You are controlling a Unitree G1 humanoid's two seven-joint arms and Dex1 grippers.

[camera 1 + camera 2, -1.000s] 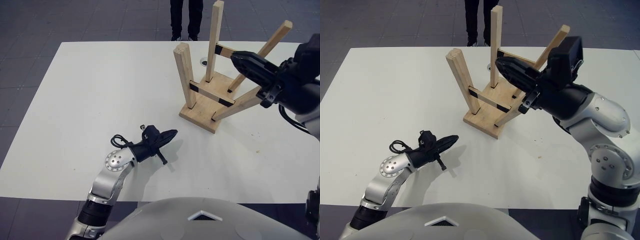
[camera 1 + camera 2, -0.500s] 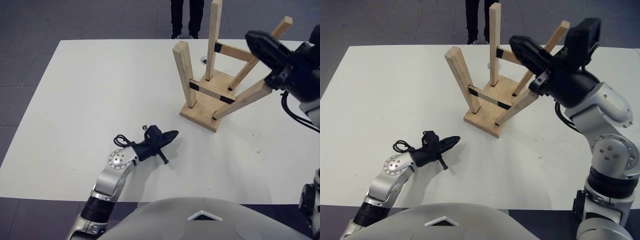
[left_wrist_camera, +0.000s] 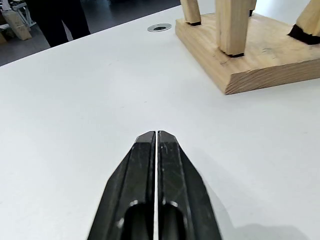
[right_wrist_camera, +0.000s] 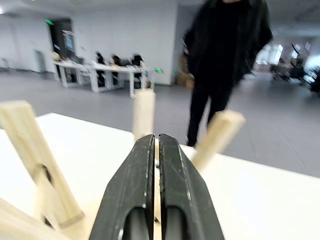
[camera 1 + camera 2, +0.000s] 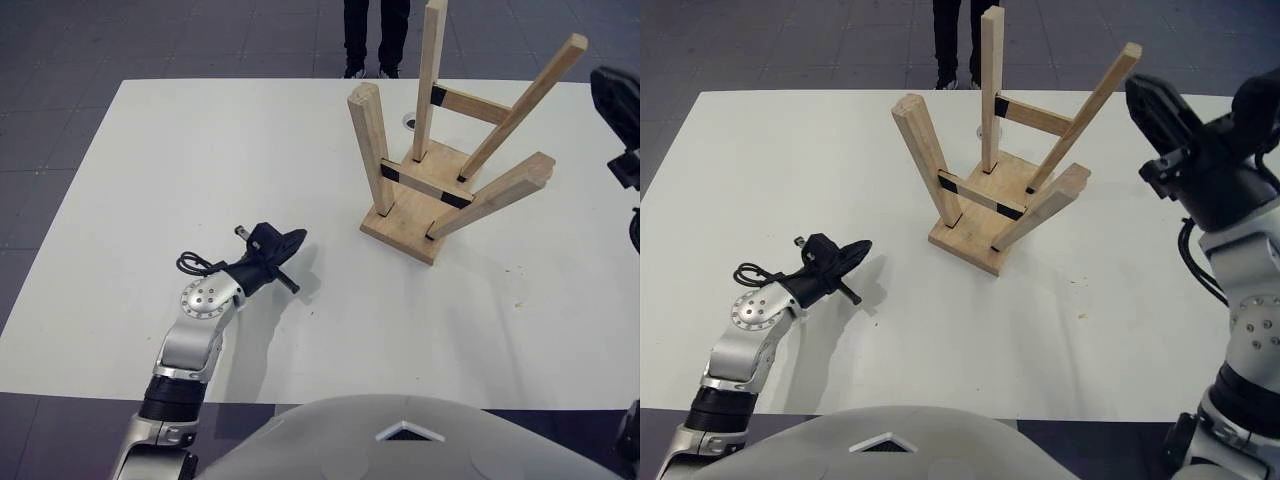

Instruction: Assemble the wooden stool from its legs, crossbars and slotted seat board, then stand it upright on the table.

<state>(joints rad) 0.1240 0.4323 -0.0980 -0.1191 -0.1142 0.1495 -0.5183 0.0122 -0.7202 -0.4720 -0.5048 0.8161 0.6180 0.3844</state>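
Observation:
The wooden stool (image 5: 440,150) rests upside down on the white table (image 5: 150,190), its seat board (image 5: 412,210) flat on the surface and four legs sticking up, joined by crossbars (image 5: 422,183). My left gripper (image 5: 290,243) hovers low over the table, left of and nearer than the stool, shut with nothing between its fingers; the left wrist view has it (image 3: 156,135) pointing toward the seat board (image 3: 260,60). My right gripper (image 5: 1145,95) is raised to the right of the stool, shut and empty, clear of the legs (image 4: 25,150).
A small round grommet hole (image 5: 408,123) sits in the table behind the stool. The table's left and front areas are bare white surface. A person stands beyond the far edge, not touching anything.
My right gripper has moved away to the right. My left gripper has moved leftward and slightly outward. The stool stays inverted.

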